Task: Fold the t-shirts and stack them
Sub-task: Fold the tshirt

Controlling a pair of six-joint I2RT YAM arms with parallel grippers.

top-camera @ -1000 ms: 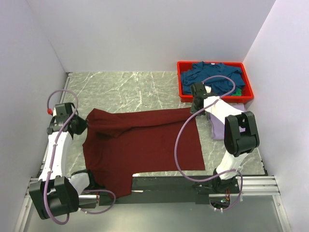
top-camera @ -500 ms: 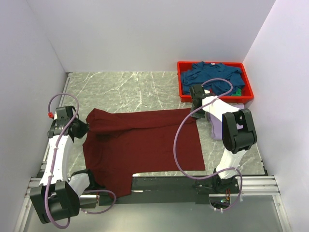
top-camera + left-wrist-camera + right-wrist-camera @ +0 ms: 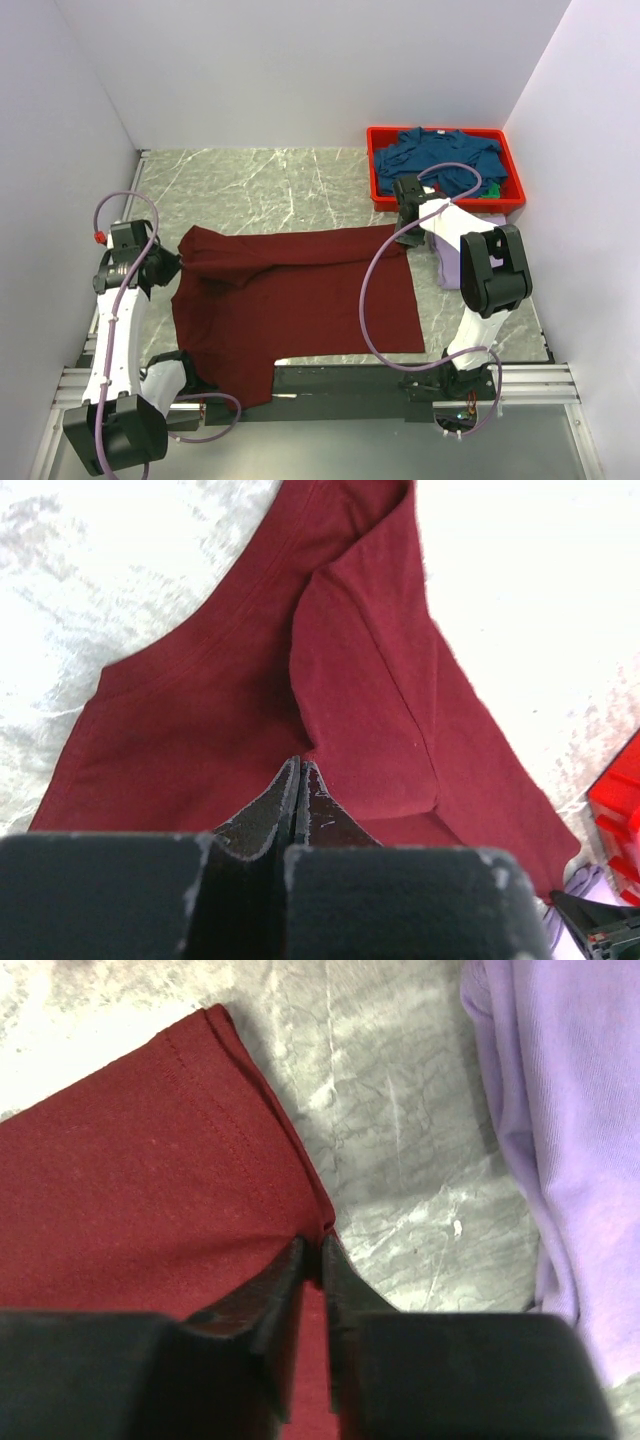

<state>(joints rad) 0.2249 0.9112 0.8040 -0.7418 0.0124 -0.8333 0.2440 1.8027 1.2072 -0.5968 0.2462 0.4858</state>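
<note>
**Both grippers pinching the far edge of the maroon shirt, ready for a fold**

At the left of the top view, the left gripper is clamping the upper left corner of the maroon t-shirt. The cloth there is bunching into a raised ridge. In the left wrist view its jaws are pressing flat together, with a pleat of maroon cloth gathering right at the tips. This appears to be the shoulder or sleeve end, held so the edge can be lifted evenly.

The shirt itself is lying spread across the middle of the marble table, its lower edge hanging over the near rail.

At the upper right corner of the shirt, the right gripper is biting the hem. The right wrist view shows its jaws nearly shut, with only the stitched maroon edge between them. Holding both far corners at once is probably meant to carry that edge over in one straight fold.

Just right of that corner, the lavender t-shirt is lying partly under the right arm, apart from the maroon cloth, likely as the stack's base. In the upper right, the red bin is holding the teal-blue t-shirts, waiting unfolded.
</note>
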